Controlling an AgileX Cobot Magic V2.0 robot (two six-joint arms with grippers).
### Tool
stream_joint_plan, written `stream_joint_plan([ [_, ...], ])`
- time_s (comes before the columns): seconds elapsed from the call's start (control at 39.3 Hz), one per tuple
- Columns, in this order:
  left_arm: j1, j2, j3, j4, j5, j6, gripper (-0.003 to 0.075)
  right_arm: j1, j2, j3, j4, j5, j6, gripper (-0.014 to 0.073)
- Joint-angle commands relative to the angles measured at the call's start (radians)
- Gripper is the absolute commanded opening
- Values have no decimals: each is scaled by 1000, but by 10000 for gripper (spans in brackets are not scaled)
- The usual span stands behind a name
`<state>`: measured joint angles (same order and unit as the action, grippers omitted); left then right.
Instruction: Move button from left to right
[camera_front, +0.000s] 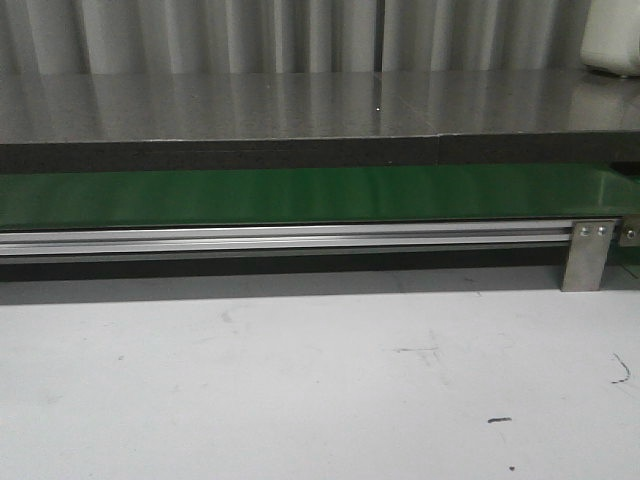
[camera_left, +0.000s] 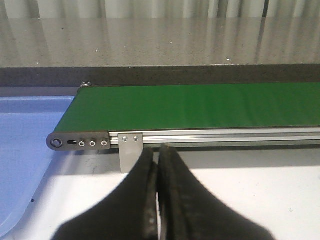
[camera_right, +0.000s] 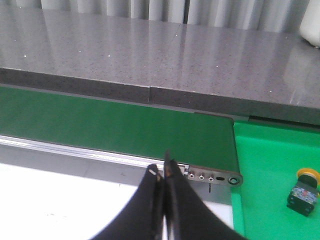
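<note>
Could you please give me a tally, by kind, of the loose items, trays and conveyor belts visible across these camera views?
Buttons: 1, the button lying on the green tray
Trays: 2, the green tray and the blue tray
Conveyor belts: 1, the green belt
Grippers: 2, the left gripper and the right gripper, fingers together, holding nothing
Total: 6

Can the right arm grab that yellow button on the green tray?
Probably yes. The button sits alone on the green tray near the right gripper, and nothing blocks it. The gripper is shut, so it must open first.
</note>
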<state>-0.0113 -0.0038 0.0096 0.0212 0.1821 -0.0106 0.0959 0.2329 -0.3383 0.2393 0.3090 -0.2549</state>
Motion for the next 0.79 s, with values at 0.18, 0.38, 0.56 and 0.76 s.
stream_joint_plan([
  [0.18,-5,-20,28,-1,-86,-9,-21,3,6,-27,6,-74,-7,-68],
  [0.38,-5,-20,28,-1,-86,-9,-21,3,6,-27,6,-74,-7,-68],
  [0.56,-5,-20,28,-1,-86,-9,-21,3,6,-27,6,-74,-7,-68],
  [0.76,-5,-20,28,-1,-86,-9,-21,3,6,-14,6,-94,-7,-68],
])
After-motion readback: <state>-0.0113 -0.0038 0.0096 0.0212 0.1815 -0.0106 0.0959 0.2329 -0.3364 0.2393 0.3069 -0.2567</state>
